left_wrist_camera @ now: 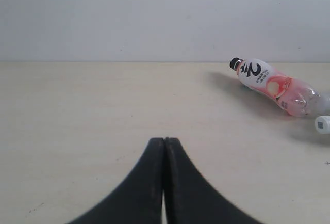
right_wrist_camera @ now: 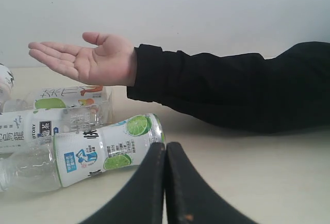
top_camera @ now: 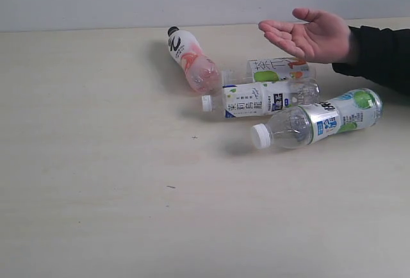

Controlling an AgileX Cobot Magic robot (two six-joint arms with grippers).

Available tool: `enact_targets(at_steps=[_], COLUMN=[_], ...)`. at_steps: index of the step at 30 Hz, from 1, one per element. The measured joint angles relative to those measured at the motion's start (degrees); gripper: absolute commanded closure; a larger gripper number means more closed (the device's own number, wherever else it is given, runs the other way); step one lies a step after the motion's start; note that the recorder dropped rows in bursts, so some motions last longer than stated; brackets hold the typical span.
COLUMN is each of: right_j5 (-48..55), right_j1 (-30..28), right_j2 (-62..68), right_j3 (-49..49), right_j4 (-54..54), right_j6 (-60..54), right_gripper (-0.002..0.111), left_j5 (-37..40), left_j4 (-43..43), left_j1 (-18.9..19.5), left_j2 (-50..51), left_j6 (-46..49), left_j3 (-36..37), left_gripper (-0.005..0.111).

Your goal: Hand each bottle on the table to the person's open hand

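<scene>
All four bottles lay on their sides on the bench [top_camera: 96, 163], so you had not yet made the first handover. The hand [top_camera: 307, 34] was held palm up above the far right of the cluster, its black sleeve running off to the right.

Both tools were empty with their fingers pressed together. The left tool [left_wrist_camera: 164, 146] sat high over bare bench, well apart from the pink bottle [left_wrist_camera: 276, 85]. The right tool [right_wrist_camera: 165, 149] was near the lime bottle [right_wrist_camera: 98, 149]. Neither arm showed in the exterior view.

The lime bottle looked like your best first pick, since it lay closest to the right tool and just below the hand. To do it well, you needed to spread the fingers wide before you came in. You also needed to line them across the labelled barrel, not the tapered clear shoulder, where they would likely slip.

The bottle looked empty and light, so a nudge would probably have rolled it into the middle bottle [top_camera: 259, 97]. That one lay close beside it, and whether the two touched I could not tell. A descent from straight above would have suited better than a sweep from the side.

The sleeve lay near the lime bottle's base, so you had to keep your approach on the cap side of the label. After closing, a firm but gentle squeeze was wise on thin plastic, then a lift clear of the back bottle [top_camera: 278, 70] before you swung up to the palm.

The pink bottle stood apart at the left and suited the left tool.
</scene>
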Motion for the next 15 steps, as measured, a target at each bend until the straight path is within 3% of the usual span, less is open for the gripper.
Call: enact_targets(at_steps=[3,8,15], right_j5=[0.0,0.0,0.0], right_j1=[0.0,0.0,0.0], right_j2=[0.0,0.0,0.0], right_j3=[0.0,0.0,0.0], right_j4=[0.0,0.0,0.0], right_j6=[0.0,0.0,0.0], right_gripper=[0.108,0.108,0.108], left_j5=[-0.32,-9.86,-27.4], left_j4=[0.92,-1.69,-3.05], left_j1=[0.0,0.0,0.0], left_j2=[0.0,0.0,0.0], left_j6=[0.66,-2.71,-20.95], left_j3=[0.0,0.23,0.23], left_gripper=[0.107,0.107,0.107])
